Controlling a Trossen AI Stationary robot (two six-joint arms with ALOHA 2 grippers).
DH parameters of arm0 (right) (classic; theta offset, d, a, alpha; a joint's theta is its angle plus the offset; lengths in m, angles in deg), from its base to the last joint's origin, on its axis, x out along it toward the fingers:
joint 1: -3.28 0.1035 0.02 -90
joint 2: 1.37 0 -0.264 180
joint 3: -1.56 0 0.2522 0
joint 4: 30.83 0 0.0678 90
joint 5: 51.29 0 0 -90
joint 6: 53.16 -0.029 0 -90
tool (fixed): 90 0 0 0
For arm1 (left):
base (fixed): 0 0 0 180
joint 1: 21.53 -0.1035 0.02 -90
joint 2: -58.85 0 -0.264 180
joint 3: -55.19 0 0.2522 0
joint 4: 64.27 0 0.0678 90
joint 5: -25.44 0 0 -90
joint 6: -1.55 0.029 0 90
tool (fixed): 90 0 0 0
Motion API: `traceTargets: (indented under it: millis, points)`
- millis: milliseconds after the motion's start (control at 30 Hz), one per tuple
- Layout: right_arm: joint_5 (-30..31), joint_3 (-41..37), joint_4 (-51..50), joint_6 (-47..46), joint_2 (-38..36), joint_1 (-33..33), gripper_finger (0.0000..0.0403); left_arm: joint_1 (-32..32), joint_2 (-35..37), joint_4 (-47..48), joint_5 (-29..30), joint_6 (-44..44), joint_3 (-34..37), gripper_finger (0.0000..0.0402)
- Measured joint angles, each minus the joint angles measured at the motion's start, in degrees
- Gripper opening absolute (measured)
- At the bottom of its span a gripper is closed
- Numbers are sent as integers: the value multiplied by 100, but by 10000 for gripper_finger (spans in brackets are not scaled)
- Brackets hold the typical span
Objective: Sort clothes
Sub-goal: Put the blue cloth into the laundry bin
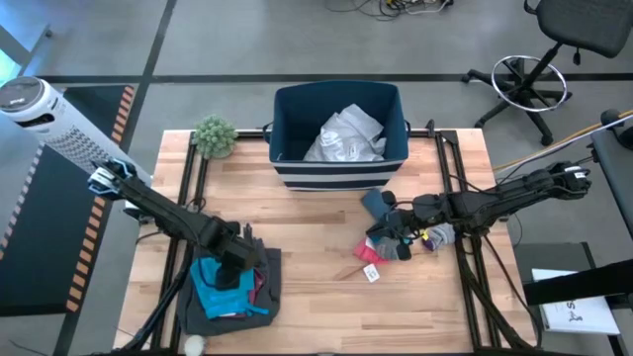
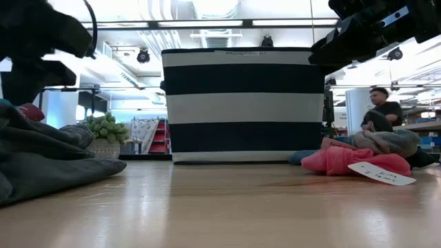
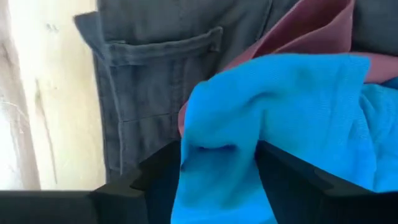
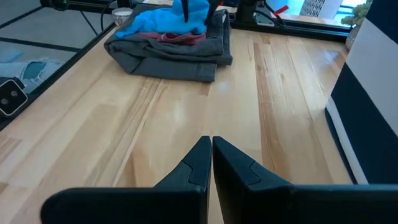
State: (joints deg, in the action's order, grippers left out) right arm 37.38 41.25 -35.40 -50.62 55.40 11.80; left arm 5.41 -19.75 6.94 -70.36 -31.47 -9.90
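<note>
Partly sorted: left pincer (image 1: 235,265) closing around soft teal cloth (image 1: 215,289) lower left; right pincer (image 1: 394,220) closed, empty, above loose multicoloured socks (image 1: 420,240) right of centre

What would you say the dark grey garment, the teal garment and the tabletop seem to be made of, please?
The dark grey garment looks like matte woven cotton, going by its stitched pocket and seams. The teal garment, between the left gripper's closing fingers, seems a soft knit, perhaps fleece, with rounded folds. The tabletop appears to be pale wooden planks with visible grain and a slight sheen.
</note>
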Motion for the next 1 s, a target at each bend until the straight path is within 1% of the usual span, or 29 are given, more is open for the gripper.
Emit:
traceTargets:
  millis: [100,200,267,300,333,400,467,567,667,767,900,1000]
  points:
    - [-2,-2,6,1,0,0,0,0,-105,10,-211,140,-31,138]
    - [-2,-2,8,7,0,0,0,-2,-144,23,-479,298,-143,79]
    - [-2,-2,6,3,0,0,0,-2,-142,74,-642,460,-243,34]
    - [-2,-2,7,3,0,0,0,-2,-121,107,-700,536,-293,18]
    - [-2,-2,8,3,0,0,0,-2,-81,110,-723,550,-341,12]
    - [-2,-2,6,3,0,0,0,-2,26,130,-709,559,-484,15]
    - [-2,-2,8,3,0,0,0,-2,142,120,-521,640,-671,15]
    - [-2,-2,11,3,0,0,0,1,328,107,12,745,-1048,6]
    - [-2,-2,62,2,0,0,0,-11,505,-58,987,752,-1479,6]
    - [-2,-2,86,1,0,0,0,-13,596,-233,1966,971,-1917,6]
    - [-2,-2,95,3,0,0,0,-27,654,-658,3036,1632,-2438,6]
    - [-2,-2,96,3,0,0,0,-187,659,-1185,3576,2211,-2754,6]
